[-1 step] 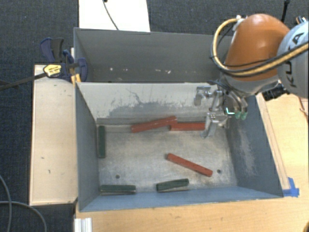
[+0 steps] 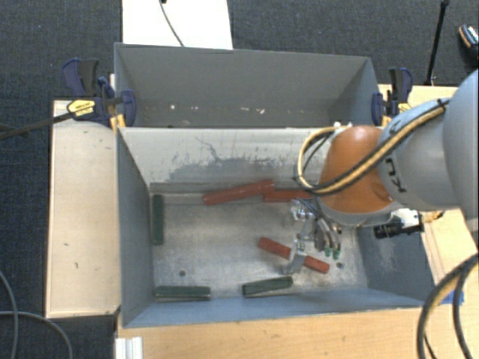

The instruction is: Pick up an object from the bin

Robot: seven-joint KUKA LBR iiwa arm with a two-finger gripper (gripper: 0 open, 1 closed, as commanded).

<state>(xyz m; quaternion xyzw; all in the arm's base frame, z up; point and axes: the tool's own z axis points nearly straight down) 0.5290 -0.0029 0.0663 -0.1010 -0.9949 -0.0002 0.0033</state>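
Here, claw (image 2: 300, 260) over red stick (image 2: 271, 246).

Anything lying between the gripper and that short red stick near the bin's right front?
Nothing visible does. The gripper is directly at the short red stick, covering its middle. The nearest other thing, a dark green stick, lies just beside it toward the front wall, not on top of it.

Bin floor (image 2: 217, 238) left-centre free; red bar (image 2: 238, 194) lines back.
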